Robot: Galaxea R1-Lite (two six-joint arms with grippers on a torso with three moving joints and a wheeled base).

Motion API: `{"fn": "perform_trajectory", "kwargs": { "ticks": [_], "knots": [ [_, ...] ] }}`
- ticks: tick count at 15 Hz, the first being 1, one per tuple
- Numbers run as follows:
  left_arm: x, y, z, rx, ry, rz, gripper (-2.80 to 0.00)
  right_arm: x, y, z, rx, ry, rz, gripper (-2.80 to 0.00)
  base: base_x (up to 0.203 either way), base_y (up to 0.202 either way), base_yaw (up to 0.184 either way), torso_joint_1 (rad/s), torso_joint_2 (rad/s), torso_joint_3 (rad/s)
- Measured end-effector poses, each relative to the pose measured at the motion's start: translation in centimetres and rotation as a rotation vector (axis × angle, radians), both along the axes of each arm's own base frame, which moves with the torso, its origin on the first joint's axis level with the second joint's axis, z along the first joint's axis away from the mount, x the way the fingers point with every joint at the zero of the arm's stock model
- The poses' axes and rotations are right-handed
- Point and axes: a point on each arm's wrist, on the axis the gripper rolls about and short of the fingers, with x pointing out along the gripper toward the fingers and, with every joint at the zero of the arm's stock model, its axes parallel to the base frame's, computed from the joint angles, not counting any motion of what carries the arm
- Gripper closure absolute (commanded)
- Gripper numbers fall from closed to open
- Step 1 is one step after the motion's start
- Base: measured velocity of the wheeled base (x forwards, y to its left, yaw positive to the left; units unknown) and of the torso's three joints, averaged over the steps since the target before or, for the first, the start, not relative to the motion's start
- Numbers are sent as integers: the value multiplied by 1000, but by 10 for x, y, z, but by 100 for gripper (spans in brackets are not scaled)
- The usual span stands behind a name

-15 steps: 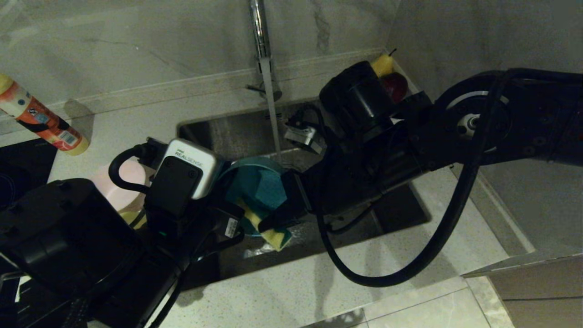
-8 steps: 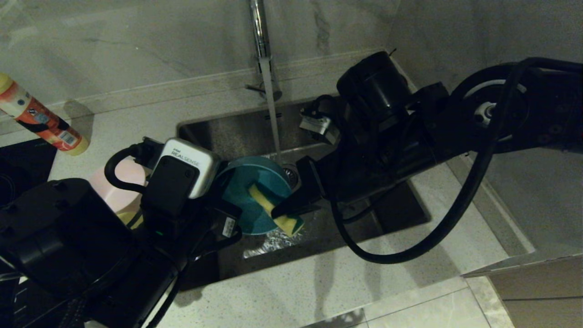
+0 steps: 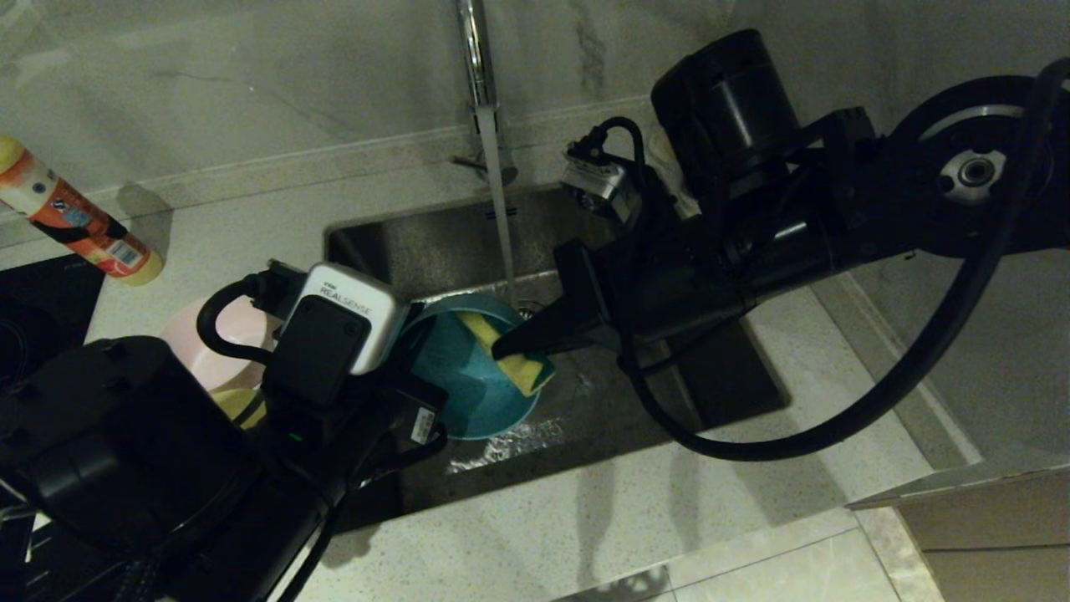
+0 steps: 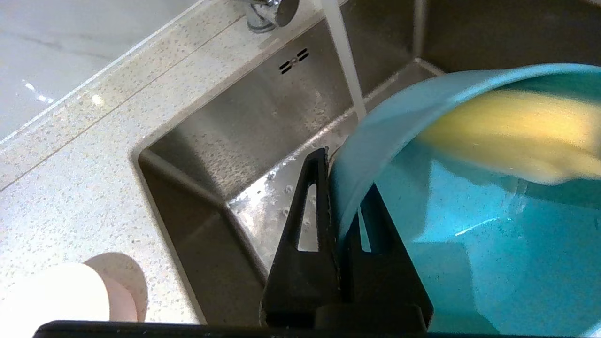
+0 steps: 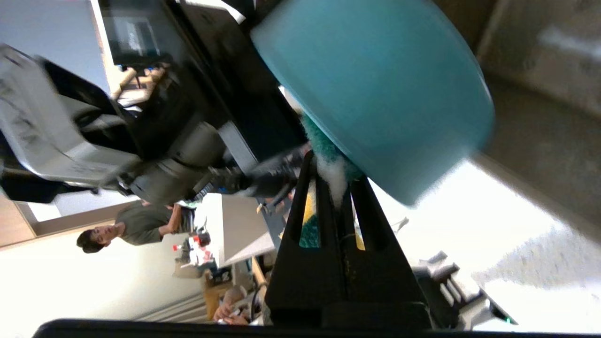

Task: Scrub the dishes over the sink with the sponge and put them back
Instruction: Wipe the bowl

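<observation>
- The light blue bowl (image 3: 468,376) is held tilted over the sink (image 3: 418,242), its rim pinched between the closed fingers of the left gripper (image 4: 335,220).
- The sponge (image 3: 510,351) is clamped in the shut right gripper (image 3: 510,344) and pressed against the bowl's far rim and inside.
- The wet plastic bowl is judged light, stiff and slippery; the rim is its best hold. The sponge is judged soft and easily squeezed.
- Water from the tap (image 3: 475,58) is seen falling just beyond the bowl into the basin.
- The bowl holds nothing but the sponge.
- A pale pink bowl (image 3: 217,343) is left on the counter to the left, with something yellow (image 3: 238,405) just near it, partly hidden.
</observation>
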Motion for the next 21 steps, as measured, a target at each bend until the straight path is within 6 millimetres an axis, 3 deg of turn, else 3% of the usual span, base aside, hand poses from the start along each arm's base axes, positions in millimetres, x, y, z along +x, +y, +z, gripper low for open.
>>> {"fn": "perform_trajectory", "kwargs": {
  "ticks": [3, 10, 14, 21],
  "knots": [
    [-1, 0, 0, 0, 0, -5, 0, -5, 14, -2, 14, -17, 34, 0, 0, 0, 0, 0, 0, 0],
    [-3, 2, 3, -11, -9, -4, 0, -7, 35, -31, -61, 56, 77, 0, 0, 0, 0, 0, 0, 0],
    [-4, 4, 2, -10, -5, -2, 0, -8, 33, -47, -116, 110, 77, 0, 0, 0, 0, 0, 0, 0],
    [-7, 7, 0, -5, 1, 0, 0, -9, 12, -30, -85, 101, 33, 0, 0, 0, 0, 0, 0, 0]
  ]
}}
